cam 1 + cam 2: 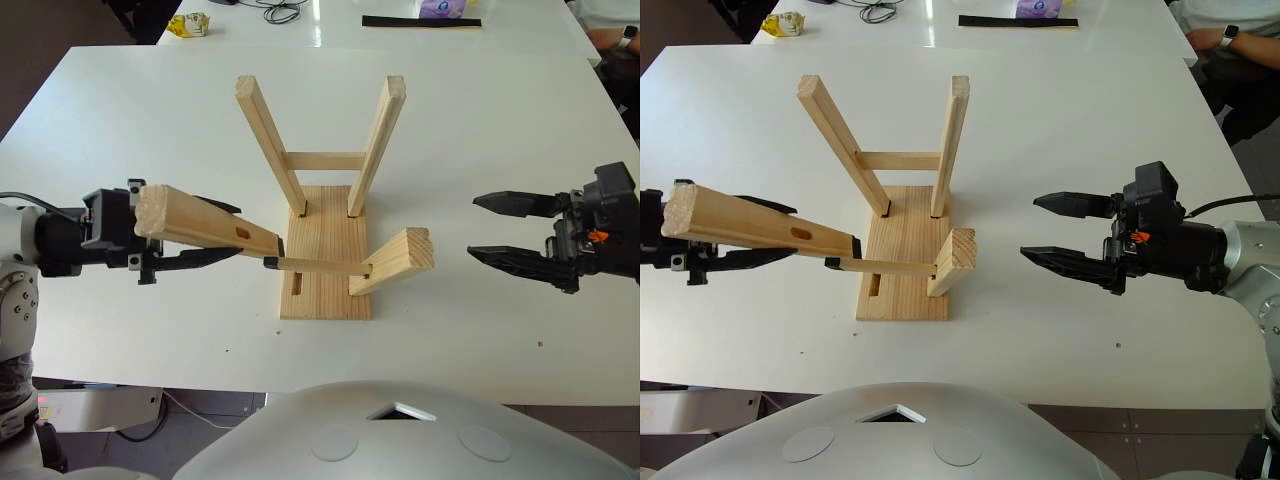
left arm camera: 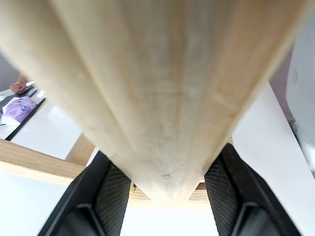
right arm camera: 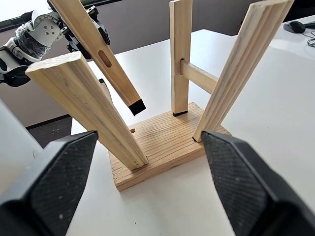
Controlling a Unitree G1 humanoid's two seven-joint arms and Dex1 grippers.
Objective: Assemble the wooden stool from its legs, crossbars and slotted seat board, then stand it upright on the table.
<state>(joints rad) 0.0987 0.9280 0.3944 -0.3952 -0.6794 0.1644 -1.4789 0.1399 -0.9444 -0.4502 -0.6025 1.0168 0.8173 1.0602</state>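
The seat board (image 1: 322, 296) lies flat mid-table, and the far leg pair (image 1: 272, 145) stands in its far slots. The left hand (image 1: 237, 231) is clenched on the near-left leg (image 1: 195, 222), which is tilted with its foot above the board. Its crossbar (image 1: 320, 265) joins the near-right leg (image 1: 395, 262), which leans at its slot. The right hand (image 1: 473, 226) hangs released, well to the right. The step would probably go best if the right hand steadies the leaning leg, the held leg is fitted onto the crossbar's free end, and the held foot is lowered straight into the open near-left slot (image 1: 300, 285).

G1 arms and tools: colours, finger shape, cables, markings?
The left tool and right tool are black, each with two long tapered fingers and finely textured pads. An orange mark sits on the right tool. Light grey arm shells; black cable at the right wrist.
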